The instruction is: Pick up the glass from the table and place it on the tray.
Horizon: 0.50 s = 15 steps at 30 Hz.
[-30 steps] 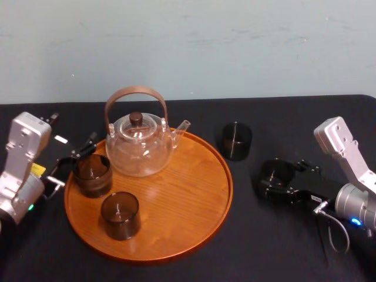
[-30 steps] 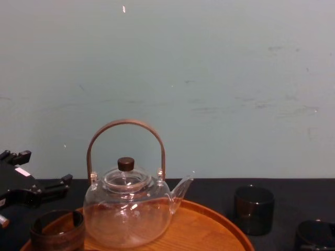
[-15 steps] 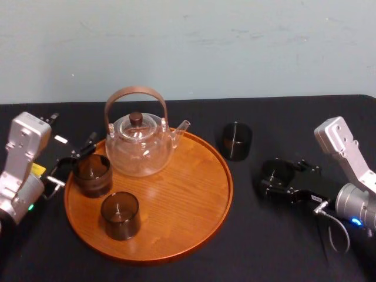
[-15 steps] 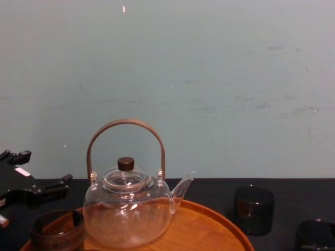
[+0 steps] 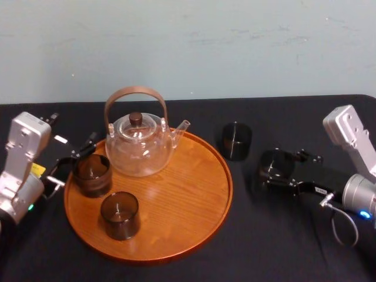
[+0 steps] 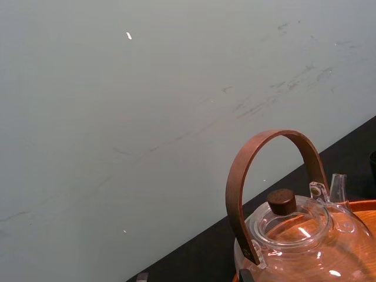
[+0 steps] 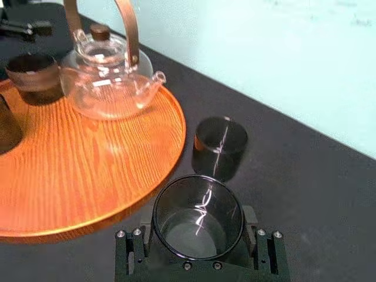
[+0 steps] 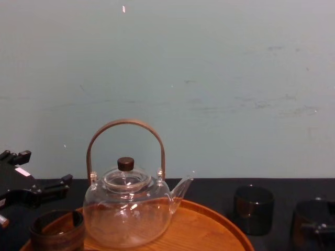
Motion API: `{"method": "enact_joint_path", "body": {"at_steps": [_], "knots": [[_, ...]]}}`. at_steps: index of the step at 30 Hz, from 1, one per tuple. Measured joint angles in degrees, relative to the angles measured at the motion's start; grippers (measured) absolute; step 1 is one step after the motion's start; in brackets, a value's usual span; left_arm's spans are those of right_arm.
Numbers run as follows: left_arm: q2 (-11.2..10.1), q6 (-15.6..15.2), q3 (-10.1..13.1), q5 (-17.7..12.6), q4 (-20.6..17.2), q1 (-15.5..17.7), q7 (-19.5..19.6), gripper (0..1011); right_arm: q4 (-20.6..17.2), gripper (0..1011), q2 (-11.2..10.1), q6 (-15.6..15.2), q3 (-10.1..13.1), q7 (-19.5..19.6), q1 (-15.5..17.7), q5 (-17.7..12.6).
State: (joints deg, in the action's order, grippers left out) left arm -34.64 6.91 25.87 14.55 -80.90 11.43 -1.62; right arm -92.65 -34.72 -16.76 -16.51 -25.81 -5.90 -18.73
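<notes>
Nearest me on the tray, by its front rim, stands a dark cup, upright. To the right, above the black tabletop and just beside the tray's right rim, my right tool has the glass pinched between its two fingers, one pressed to each side of the wall. The glass is upright with its mouth up, and off the tray. Its base is clear of the cloth. On my left, the left tool sits at the tray's left edge with its fingers spread wide and nothing between them. It is close to a second dark cup that stands on the tray's left side, but I cannot tell if it touches it. That tool carries a small white label and a yellow sticker, and both are too small for me to read. Farther back, a clear teapot with a curved brown handle and a dark lid knob sits on the tray's rear part, its spout pointing right. Beyond the held glass, another dark cup stands alone on the tabletop, near the tray's back-right rim and apart from it. Behind everything is a pale blue-green wall, scuffed in places.
</notes>
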Motion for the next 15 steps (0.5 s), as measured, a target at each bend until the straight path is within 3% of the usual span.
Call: {"method": "enact_joint_path", "body": {"at_steps": [10,15], "knots": [[0.0,0.0,0.0,0.0,0.0,0.0,0.0,1001,-4.2,905,-1.5,-0.7,-0.3,-1.0,-0.4,-1.9],[0.0,0.0,0.0,0.0,0.0,0.0,0.0,1001,-5.4,905,-1.9,-0.7,-2.2,-2.4,-1.5,-2.4]]}}
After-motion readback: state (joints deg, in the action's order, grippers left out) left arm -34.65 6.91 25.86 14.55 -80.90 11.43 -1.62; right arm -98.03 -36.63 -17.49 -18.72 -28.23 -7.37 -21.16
